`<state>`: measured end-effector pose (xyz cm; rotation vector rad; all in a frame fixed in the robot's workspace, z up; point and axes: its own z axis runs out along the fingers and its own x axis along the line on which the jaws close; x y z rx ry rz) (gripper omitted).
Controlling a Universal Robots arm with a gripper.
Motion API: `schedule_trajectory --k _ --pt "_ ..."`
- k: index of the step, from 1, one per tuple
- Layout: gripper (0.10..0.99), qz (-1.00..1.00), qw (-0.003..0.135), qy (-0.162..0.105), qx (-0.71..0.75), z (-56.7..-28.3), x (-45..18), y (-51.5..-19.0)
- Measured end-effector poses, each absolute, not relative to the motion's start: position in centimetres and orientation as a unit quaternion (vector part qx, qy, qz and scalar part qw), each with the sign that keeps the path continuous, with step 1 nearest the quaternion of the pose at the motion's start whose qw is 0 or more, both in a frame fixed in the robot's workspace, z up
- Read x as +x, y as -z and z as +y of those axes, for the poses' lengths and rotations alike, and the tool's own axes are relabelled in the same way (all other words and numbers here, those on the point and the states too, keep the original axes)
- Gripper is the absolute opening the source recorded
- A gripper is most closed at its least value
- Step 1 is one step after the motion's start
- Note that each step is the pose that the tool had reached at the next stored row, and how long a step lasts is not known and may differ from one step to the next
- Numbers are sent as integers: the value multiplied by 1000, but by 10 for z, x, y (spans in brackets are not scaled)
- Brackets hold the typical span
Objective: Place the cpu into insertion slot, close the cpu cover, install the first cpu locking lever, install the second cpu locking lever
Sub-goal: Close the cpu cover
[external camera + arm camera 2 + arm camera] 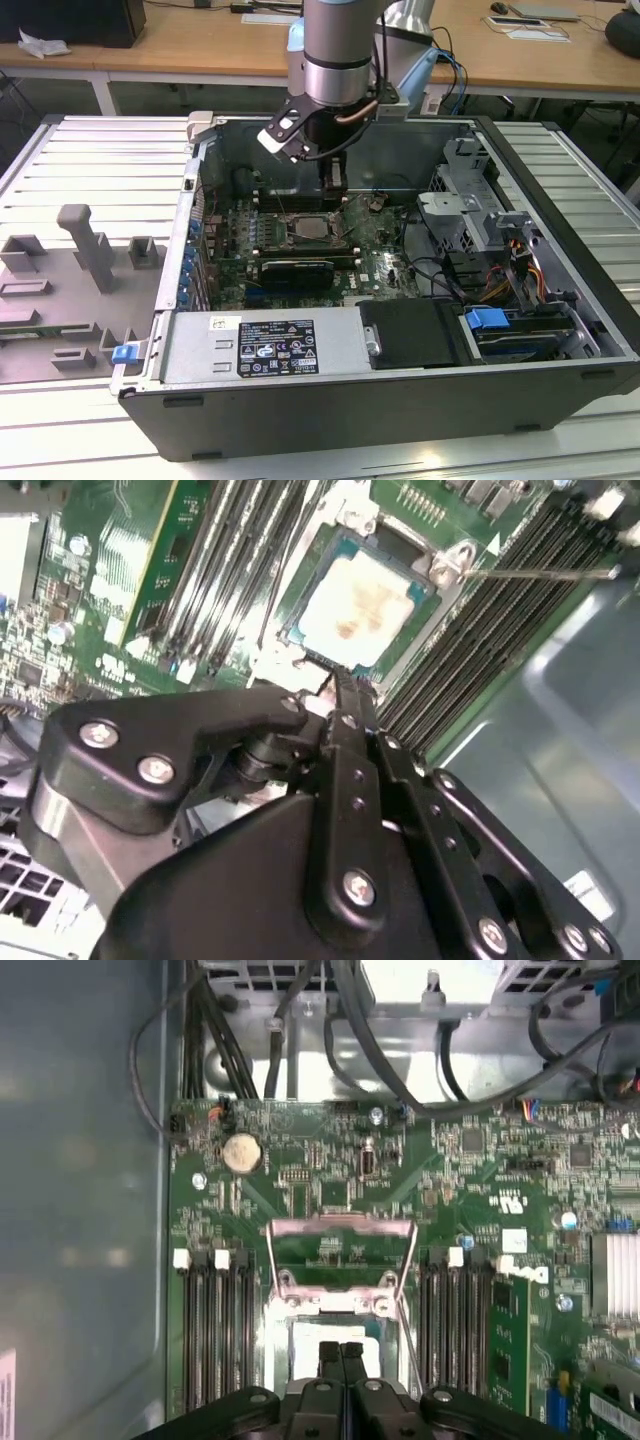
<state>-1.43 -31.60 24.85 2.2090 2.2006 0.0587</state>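
Inside the open computer case (pixel 330 410), low over the green board (pixel 385 272): tool (pixel 338 683) pinched together on nothing, tips just beside the rim of the insertion slot (pixel 345 525). In that slot already, the cpu (pixel 358 600), pale top up, seemingly flat. Thin locking lever (pixel 540 573) lying free across the memory slots (pixel 480 650). Likely trouble from here: skidding off that wire lever with so narrow a tip, clipping the chip's corner on a low pass, or bending socket pins by pressing down on a chip not fully seated.
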Motion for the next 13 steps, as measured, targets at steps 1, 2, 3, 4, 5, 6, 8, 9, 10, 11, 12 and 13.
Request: schedule_trajectory --k 1,2,3,4,5,6,8,9,10,11,12,13 --pt "106 706 12 -19 708 -316 -12 -249" --pt "106 706 11 -19 708 -316 -11 -249" --pt "106 706 12 -19 708 -316 -11 -250" --pt "106 706 12 -19 708 -316 -11 -252" --pt "106 706 12 -19 708 -316 -11 -255" --pt "106 706 12 -19 708 -316 -11 -258" --pt "106 706 12 -19 708 -316 -11 -262" --pt "106 706 12 -19 708 -316 -10 -263" --pt "106 706 11 -19 708 -316 -10 -263" --pt "106 706 11 -19 708 -316 -8 -263" --pt "106 706 11 -19 708 -316 -5 -263" --pt "106 706 11 -18 708 -316 -1 -263"
